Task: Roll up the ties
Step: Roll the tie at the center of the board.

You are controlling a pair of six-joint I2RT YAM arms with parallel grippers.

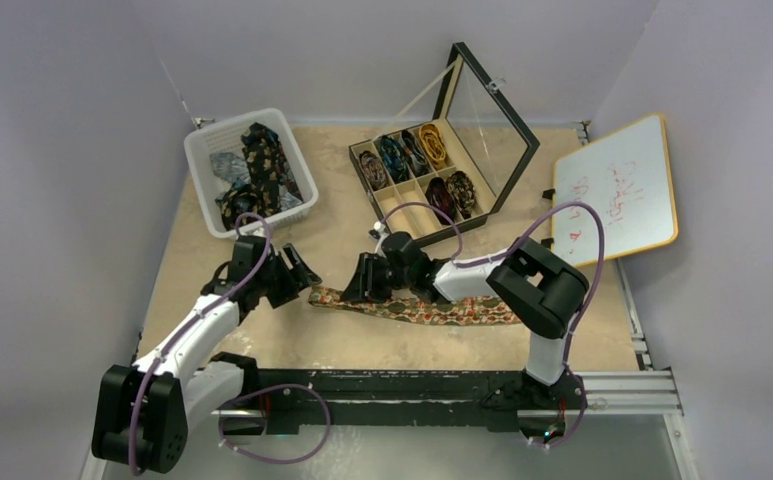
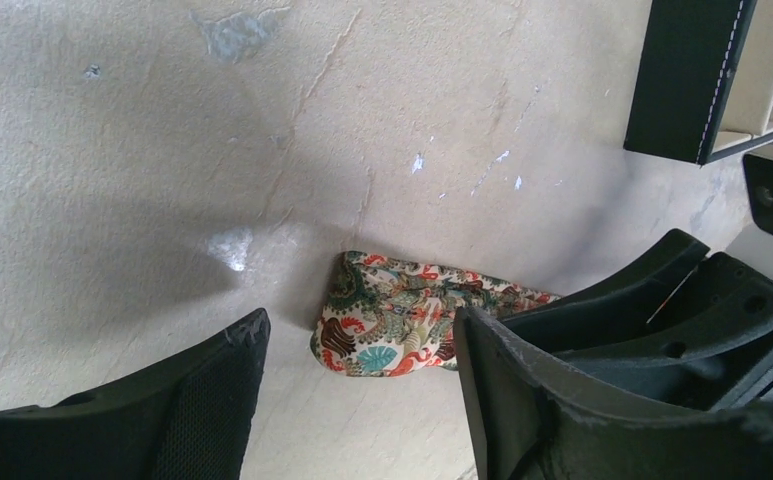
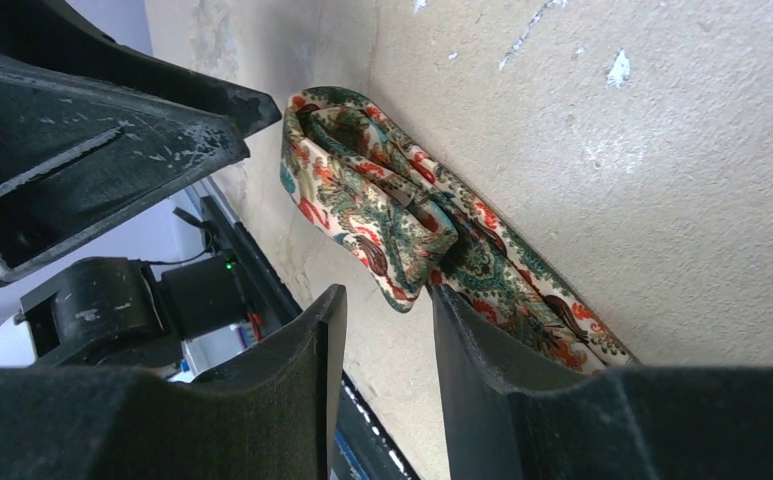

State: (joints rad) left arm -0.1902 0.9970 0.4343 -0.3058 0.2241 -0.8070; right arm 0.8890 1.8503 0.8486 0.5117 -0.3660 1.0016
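A tan-orange paisley tie (image 1: 452, 312) lies flat on the table just in front of the open black compartment box (image 1: 362, 178), with its end toward the box's left doubled over into a loose fold. The left gripper (image 2: 360, 325) hovers over that fold with jaws wide apart and empty, and the right gripper (image 3: 386, 300) sits close beside it, jaws partly apart and not clamped on the cloth. Coiled ties (image 1: 402, 160) sit in several box compartments, and more ties (image 1: 260, 160) lie heaped in a white basket (image 1: 197, 175) left of the box.

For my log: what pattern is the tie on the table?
Tie: cream, red-teal paisley; right wrist view.
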